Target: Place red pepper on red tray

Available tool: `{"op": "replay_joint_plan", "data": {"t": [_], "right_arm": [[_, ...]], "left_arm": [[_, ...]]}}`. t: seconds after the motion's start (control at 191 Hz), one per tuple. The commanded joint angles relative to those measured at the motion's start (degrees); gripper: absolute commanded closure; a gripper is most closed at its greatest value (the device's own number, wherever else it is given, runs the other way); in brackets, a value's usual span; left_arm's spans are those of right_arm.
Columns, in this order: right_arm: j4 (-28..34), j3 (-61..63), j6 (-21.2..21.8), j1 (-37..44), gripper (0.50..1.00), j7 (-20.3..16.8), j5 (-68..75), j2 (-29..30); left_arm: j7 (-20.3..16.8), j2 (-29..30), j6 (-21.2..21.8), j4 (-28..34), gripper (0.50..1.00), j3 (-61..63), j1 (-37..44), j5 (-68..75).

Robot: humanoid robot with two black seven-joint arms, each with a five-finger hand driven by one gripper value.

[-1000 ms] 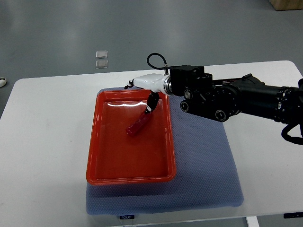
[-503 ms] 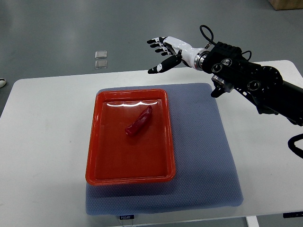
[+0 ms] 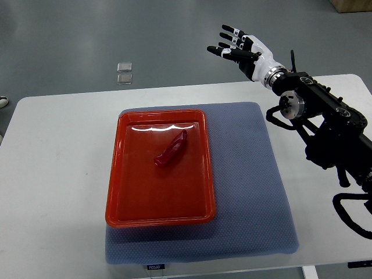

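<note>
A grey floor surrounds the white worktop [image 3: 52,174]. The red pepper [image 3: 170,150] lies inside the red tray [image 3: 116,192]; the right hand [image 3: 243,46] hangs spread and empty, so little risk remains beyond a stray arm swing.

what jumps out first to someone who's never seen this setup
The glossy red plastic tray on the blue-grey mat stands out most, with a slim red pepper lying diagonally in its upper half. Next is the robot's right hand, white with black fingertips, spread open above the table's far edge, holding nothing.
</note>
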Motion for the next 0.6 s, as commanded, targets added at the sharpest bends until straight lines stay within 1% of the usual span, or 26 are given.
{"op": "replay_joint_plan", "data": {"t": [0.0, 0.209, 0.382, 0.513, 0.597], "right_arm": [[-0.17, 0.37, -0.04, -1.4, 0.585, 0.97, 6.71, -0.18], [-2.63, 0.54, -0.12, -3.16, 0.585, 4.49, 15.51, -0.36], [-5.09, 0.54, 0.4, -4.3, 0.585, 10.28, 17.27, -0.18], [-6.67, 0.46, -0.04, -5.44, 0.585, 12.13, 17.27, 0.17], [-6.85, 0.54, -0.12, -6.32, 0.585, 12.22, 17.27, 0.08]], "left_arm": [[0.04, 0.0, -0.06, 0.0, 0.5, 0.0, 0.0, 0.0], [0.04, 0.0, 0.03, 0.0, 0.5, 0.0, 0.0, 0.0], [0.04, 0.0, 0.03, 0.0, 0.5, 0.0, 0.0, 0.0], [0.04, 0.0, 0.03, 0.0, 0.5, 0.0, 0.0, 0.0], [0.04, 0.0, 0.03, 0.0, 0.5, 0.0, 0.0, 0.0]]}}
